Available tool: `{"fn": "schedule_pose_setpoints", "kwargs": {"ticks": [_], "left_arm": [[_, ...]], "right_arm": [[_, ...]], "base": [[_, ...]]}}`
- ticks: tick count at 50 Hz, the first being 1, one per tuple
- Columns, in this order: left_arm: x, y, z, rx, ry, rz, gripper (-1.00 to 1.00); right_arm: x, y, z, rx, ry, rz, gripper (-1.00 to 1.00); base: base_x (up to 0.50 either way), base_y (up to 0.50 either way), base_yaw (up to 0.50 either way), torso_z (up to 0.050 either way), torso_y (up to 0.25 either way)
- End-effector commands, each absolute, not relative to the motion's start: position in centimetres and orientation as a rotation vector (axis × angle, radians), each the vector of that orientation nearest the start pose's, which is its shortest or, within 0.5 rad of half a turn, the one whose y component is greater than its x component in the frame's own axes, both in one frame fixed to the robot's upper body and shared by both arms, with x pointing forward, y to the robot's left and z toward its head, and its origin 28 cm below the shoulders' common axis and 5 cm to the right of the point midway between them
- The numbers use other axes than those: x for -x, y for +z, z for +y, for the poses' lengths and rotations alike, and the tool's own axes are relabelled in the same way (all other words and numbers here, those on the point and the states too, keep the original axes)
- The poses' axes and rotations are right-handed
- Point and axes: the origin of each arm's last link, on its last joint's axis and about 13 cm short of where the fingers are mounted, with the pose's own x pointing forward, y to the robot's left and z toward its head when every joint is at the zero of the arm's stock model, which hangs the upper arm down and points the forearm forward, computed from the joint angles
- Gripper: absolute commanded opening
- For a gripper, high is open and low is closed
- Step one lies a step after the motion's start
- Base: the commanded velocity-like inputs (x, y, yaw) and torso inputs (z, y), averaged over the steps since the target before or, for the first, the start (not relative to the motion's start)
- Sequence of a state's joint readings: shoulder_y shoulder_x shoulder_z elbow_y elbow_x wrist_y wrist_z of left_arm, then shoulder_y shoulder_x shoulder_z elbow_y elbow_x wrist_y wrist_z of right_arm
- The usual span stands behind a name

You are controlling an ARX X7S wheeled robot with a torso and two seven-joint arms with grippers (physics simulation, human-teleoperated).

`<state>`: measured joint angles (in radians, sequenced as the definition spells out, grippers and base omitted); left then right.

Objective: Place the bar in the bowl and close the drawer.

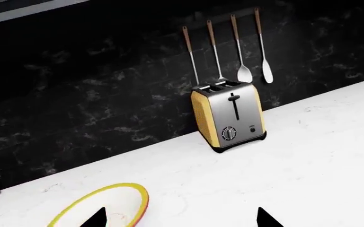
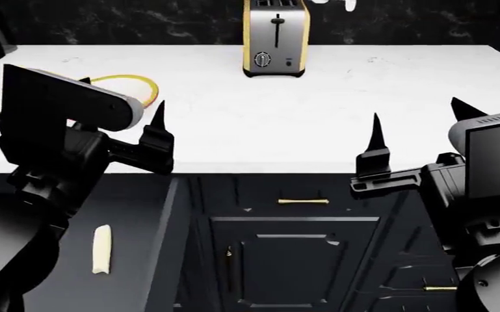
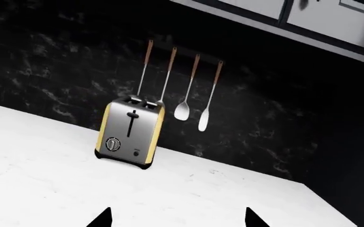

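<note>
Left gripper (image 2: 119,133): I am holding it over the near edge of the white counter (image 2: 319,117), just in front of the bowl. My jaws are standing wide apart with nothing between them; in my left wrist view only the two dark fingertips (image 1: 96,217) are showing, spread across the frame.

Right gripper (image 2: 415,140): I am hovering it over the counter's near edge on my right side. Its jaws are gaping wide too, and nothing is sitting between them.

Bowl (image 2: 132,84): it is resting on the counter to my left, partly hidden behind my left arm; its yellow rim is peeking out. In the left wrist view it is lying just beyond my fingertips.

Drawer (image 2: 85,247): it is standing pulled out below the counter on my left, dark interior showing.

Bar: I am seeing it in my head view; it is lying inside the open drawer.


Toaster (image 2: 276,38): it is standing upright at the back of the counter, against the dark marbled wall.

Utensils (image 3: 182,85): four are hanging on the wall above the toaster.

Gold handle (image 2: 303,201): it is sitting on the closed cabinet front between my arms.
</note>
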<state>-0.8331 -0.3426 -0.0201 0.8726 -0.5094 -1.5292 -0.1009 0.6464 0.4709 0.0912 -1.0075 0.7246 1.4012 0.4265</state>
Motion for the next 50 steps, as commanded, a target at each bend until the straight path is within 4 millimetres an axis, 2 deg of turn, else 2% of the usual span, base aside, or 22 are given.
{"fn": "schedule_pose_setpoints", "kwargs": {"ticks": [1, 31, 36, 40, 45, 50], "left_arm": [[-22.6, 26.1, 23.9, -0.256, -0.157, -0.13, 1.0], [-22.6, 25.5, 24.1, -0.249, -0.152, -0.118, 1.0], [-22.5, 25.3, 24.3, -0.265, -0.164, -0.115, 1.0], [-22.4, 25.1, 25.0, -0.276, -0.177, -0.092, 1.0], [-22.5, 24.6, 26.9, -0.296, -0.211, -0.036, 1.0], [-21.1, 24.0, 28.1, -0.34, -0.33, 0.085, 1.0]], "right_arm": [[-19.6, 23.9, -13.6, 0.286, -0.027, -0.209, 1.0], [-19.7, 23.9, -13.7, 0.271, -0.036, -0.209, 1.0], [-19.8, 23.8, -13.8, 0.251, -0.042, -0.202, 1.0], [-19.8, 23.6, -13.8, 0.245, -0.041, -0.198, 1.0], [-20.0, 23.2, -13.9, 0.236, -0.04, -0.19, 1.0], [-20.2, 22.9, -13.9, 0.23, -0.045, -0.182, 1.0]], "base": [[0.0, 0.5, 0.0, 0.05, 0.037], [0.0, 0.5, 0.0, 0.05, 0.037], [0.0, 0.0, 0.0, 0.017, 0.007], [0.0, 0.0, 0.0, 0.0, 0.0], [0.0, 0.0, 0.0, 0.0, 0.0], [0.0, 0.0, 0.0, 0.0, 0.0]]}}
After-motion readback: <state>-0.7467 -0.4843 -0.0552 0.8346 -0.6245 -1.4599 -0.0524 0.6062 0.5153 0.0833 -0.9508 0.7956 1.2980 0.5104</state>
